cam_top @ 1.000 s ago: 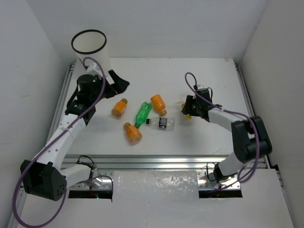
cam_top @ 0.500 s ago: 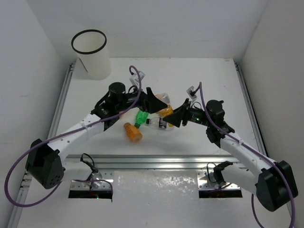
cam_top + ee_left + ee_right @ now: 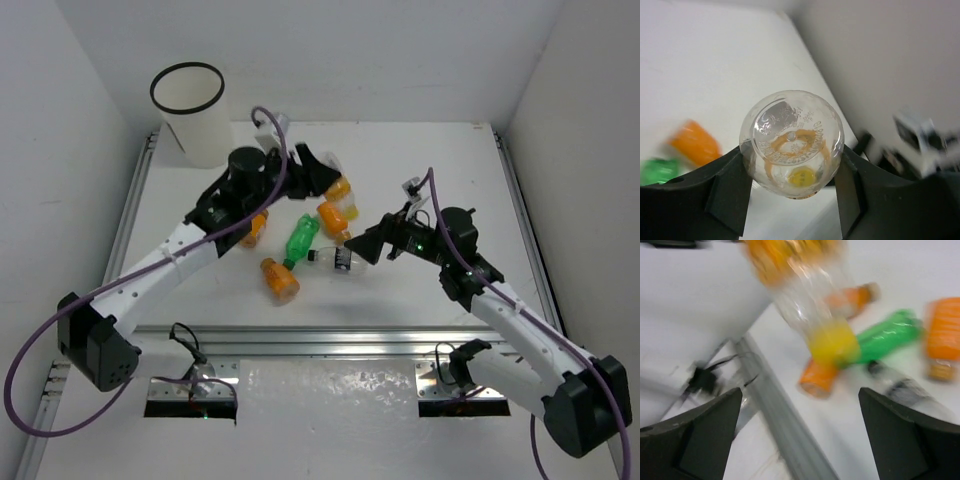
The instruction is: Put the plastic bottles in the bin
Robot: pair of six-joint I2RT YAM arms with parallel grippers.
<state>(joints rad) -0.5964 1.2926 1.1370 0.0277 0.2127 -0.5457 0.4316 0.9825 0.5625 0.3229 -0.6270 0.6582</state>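
Note:
My left gripper (image 3: 328, 178) is shut on a clear plastic bottle (image 3: 341, 192) with an orange label and yellow cap, raised above the table's middle. In the left wrist view this bottle's round base (image 3: 791, 142) sits clamped between both fingers (image 3: 730, 192). My right gripper (image 3: 372, 240) hangs open and empty just right of it, and its wrist view shows the held bottle (image 3: 810, 305) hanging cap down ahead. Lying on the table are three orange bottles (image 3: 252, 228) (image 3: 280, 280) (image 3: 333, 218), a green bottle (image 3: 300, 240) and a clear dark-labelled bottle (image 3: 342, 260). The white bin (image 3: 190, 115) stands at the back left.
White walls close in the table on the left, back and right. A metal rail (image 3: 340, 340) runs along the near edge, seen close in the right wrist view as a grey rail (image 3: 785, 420). Purple cables loop off both arms.
The right gripper carried the bottle to the middle, the left gripper closed on it, and the right gripper opened. The left arm has since lifted the bottle back and left.

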